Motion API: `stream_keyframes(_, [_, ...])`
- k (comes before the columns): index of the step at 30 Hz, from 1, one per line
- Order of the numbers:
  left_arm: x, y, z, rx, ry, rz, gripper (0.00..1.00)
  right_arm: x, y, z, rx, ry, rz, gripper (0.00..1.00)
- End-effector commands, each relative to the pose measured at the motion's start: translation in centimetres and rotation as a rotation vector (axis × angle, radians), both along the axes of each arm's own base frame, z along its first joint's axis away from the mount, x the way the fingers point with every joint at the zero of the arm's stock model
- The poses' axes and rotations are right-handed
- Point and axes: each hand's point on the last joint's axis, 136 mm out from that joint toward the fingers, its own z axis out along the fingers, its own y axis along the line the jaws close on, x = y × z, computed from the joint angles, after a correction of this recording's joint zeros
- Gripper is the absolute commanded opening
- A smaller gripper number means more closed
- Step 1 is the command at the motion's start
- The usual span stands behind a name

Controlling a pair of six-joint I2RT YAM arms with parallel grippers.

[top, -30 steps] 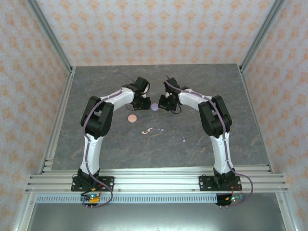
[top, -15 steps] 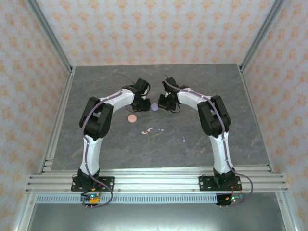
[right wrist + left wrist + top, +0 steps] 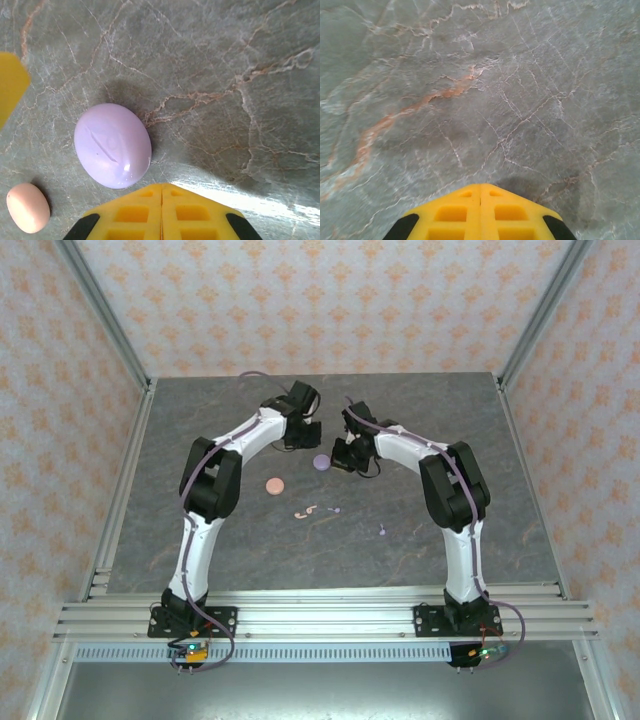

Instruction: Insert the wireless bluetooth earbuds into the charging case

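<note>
Both grippers closed and empty, cases lying shut on the table.
We note the left gripper (image 3: 480,187) and right gripper (image 3: 161,187) with fingers pressed together, holding nothing. The purple case (image 3: 112,145) lies just beside the right gripper, the pink case (image 3: 273,485) near. The earbuds (image 3: 305,511) lie loose on the table (image 3: 224,540), apart from both cases.

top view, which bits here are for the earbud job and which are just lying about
for the job: purple case, pink case, pink earbuds, purple earbud, second purple earbud
just surroundings: table, frame rails, patterned walls
</note>
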Motion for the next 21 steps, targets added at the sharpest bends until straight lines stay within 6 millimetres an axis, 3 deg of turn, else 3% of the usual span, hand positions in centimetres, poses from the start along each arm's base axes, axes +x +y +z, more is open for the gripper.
stream_keyframes(1, [-0.6,0.3,-1.3,0.009,0.065,-0.014,0.05,-0.1,0.7,0.4,0.050,0.002,0.005,0.08])
stream_keyframes(10, [-1.3,-0.1,-3.1,-0.011,0.114,-0.024,0.04,0.1,1.2,-0.8,0.074,0.028,-0.003,0.08])
stream_keyframes(21, [-3.4,0.2,-2.8,-0.039,0.126,-0.016,0.04,0.7,0.9,-1.5,0.039,0.027,-0.019,0.08])
